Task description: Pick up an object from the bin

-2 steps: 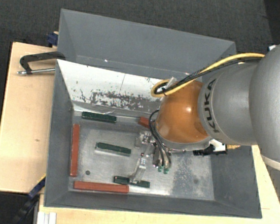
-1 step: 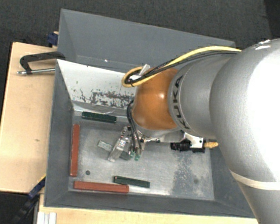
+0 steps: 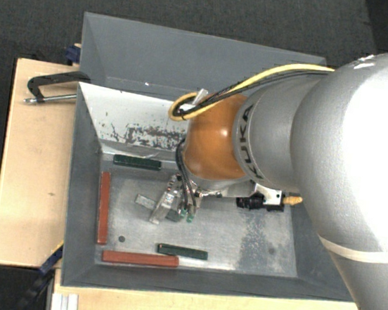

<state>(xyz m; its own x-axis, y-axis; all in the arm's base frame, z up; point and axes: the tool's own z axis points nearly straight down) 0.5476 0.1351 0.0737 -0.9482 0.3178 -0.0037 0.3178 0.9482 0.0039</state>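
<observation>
Hidden: pincer [image 3: 177, 205] partly under the orange wrist cover [image 3: 213, 143]; can't tell how far open, or if it has hold of anything.
Thing: small pale-grey angular metal piece [image 3: 147, 202], mid floor of bin [image 3: 192, 58], just left of pincer; contact unclear.
Arm: in from right, pincer down near floor.
Nearby: dark green bar [image 3: 181, 252] in front.

A long red-brown bar [image 3: 104, 208] is lying at the left, running from far to near. A second red-brown bar [image 3: 140, 258] is lying along the near side, running left to right, its left end close to the first bar's near end. A dark green bar [image 3: 182, 252] is resting just beyond its right end. Another dark green bar [image 3: 136, 163] is lying at the far left. A small dark dot [image 3: 121, 240] is sitting between the red-brown bars.
</observation>
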